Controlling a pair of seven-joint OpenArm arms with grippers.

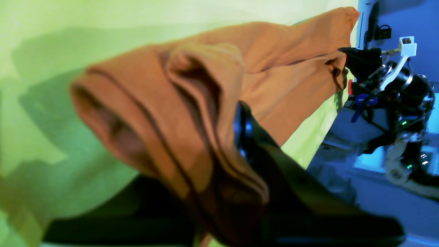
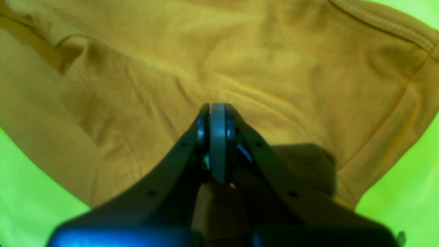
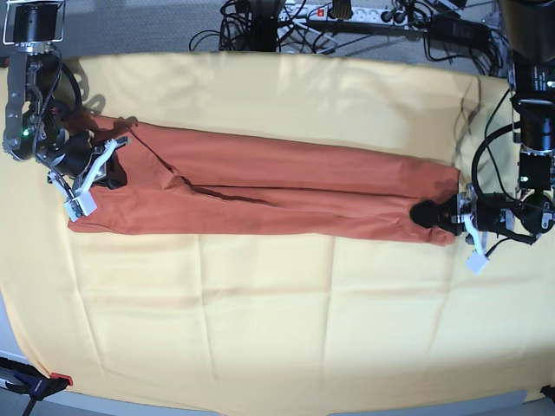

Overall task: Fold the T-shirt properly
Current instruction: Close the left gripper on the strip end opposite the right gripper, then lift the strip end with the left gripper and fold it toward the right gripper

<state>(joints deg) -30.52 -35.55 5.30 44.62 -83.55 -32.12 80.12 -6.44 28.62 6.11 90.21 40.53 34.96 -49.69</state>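
T-shirt [image 3: 260,195] is stretched lengthwise in base view; only wrist views show one end clamped: left pincer [image 1: 240,137] on fabric, right pincer [image 2: 217,116] shut over it.

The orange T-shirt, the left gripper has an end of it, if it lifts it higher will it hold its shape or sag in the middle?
Likely it will sag. The T-shirt bunches into soft folds where the left gripper pinches it, so it looks limp. Its long span toward the right gripper would probably droop. On the yellow cloth it may drag and wrinkle rather than slide cleanly.
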